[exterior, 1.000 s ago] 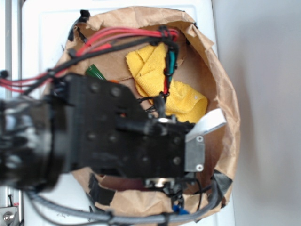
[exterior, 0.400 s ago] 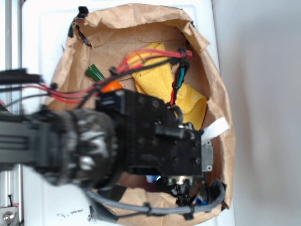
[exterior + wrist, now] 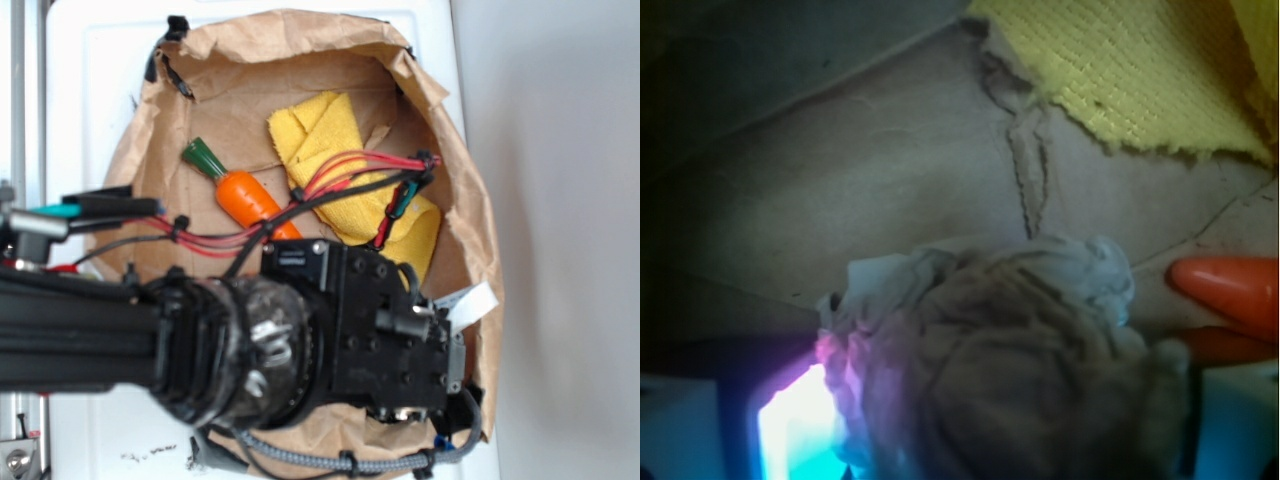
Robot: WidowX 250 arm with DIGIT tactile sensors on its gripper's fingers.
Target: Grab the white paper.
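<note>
Paper (image 3: 1010,370) light, soft, crushable wad; you pinch across crumpled middle. Tool (image 3: 970,440) open, straddling it.

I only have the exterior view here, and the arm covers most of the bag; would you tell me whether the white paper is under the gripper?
Observer: Yes. The wrist view shows the white paper, a crumpled wad, filling the lower centre, close to the camera.
Operator: Thank you. What lies beside it?
Observer: The carrot tip lies just to its right in that view.
Operator: And the yellow cloth?
Observer: The yellow cloth sits apart from the wad, with bare brown paper between them.
</note>
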